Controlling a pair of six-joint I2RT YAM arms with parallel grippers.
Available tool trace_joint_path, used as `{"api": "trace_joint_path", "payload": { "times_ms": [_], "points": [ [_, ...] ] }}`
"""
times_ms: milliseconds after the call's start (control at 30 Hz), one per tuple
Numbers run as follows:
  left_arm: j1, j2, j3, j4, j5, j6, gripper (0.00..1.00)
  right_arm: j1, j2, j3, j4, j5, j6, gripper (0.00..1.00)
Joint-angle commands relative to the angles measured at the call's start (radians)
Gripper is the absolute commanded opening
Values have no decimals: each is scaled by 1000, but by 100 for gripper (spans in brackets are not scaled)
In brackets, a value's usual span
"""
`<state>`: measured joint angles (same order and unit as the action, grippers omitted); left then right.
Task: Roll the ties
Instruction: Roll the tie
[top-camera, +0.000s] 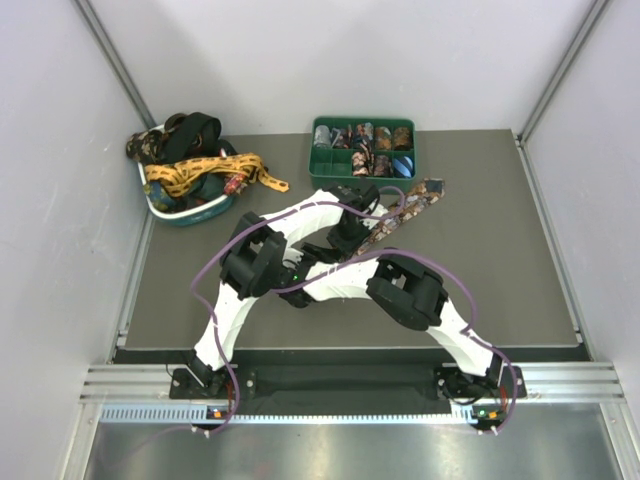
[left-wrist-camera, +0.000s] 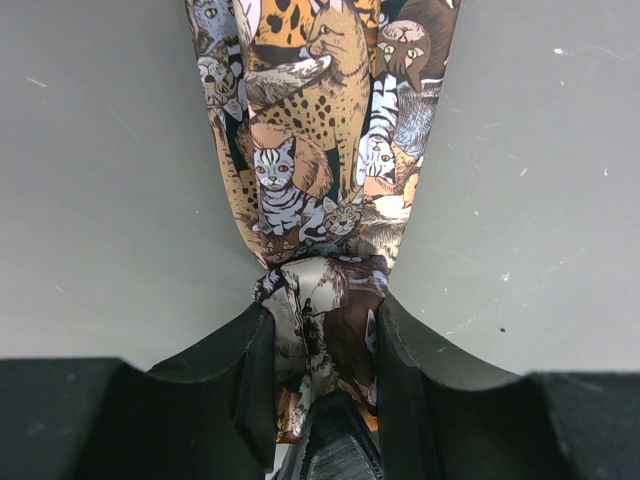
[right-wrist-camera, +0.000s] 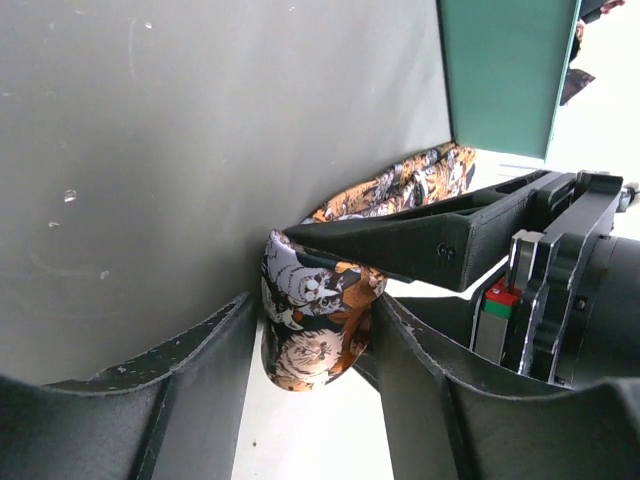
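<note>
Your left gripper (left-wrist-camera: 322, 315) pinched the rolled end of the tie (left-wrist-camera: 320, 150), its loose length running straight ahead on the table (left-wrist-camera: 100, 200). Your right gripper (right-wrist-camera: 318, 305) straddled that roll; grip unclear.

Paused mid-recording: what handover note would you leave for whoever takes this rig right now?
Left gripper: shut on the started roll of the cat-print tie.
Right gripper: brackets the same roll; firm grip unclear.
Things: the tie's free length lies on the table; loose ties are heaped in the basket; finished rolls sit in the green tray.
Done: several rolls filed.
Left: finish this roll, tray it, then do the basket's ties.
</note>
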<state>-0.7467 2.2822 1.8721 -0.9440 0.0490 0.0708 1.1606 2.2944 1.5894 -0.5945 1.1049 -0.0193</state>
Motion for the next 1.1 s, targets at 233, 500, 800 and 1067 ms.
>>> {"api": "trace_joint_path", "payload": {
  "times_ms": [233, 500, 800, 1067],
  "points": [
    [-20, 85, -77, -288, 0, 4, 33, -45, 68, 6, -53, -59, 13, 29],
    [-19, 59, -65, -227, -6, 12, 47, -38, -9, -23, 7, -72, 13, 21],
    [-19, 5, 41, -115, 51, 29, 57, -26, -52, -31, 30, -134, 12, 20],
    [1, -121, 15, 76, 95, -3, 72, -22, -105, -58, 44, -192, 39, 20]
  ]
}}
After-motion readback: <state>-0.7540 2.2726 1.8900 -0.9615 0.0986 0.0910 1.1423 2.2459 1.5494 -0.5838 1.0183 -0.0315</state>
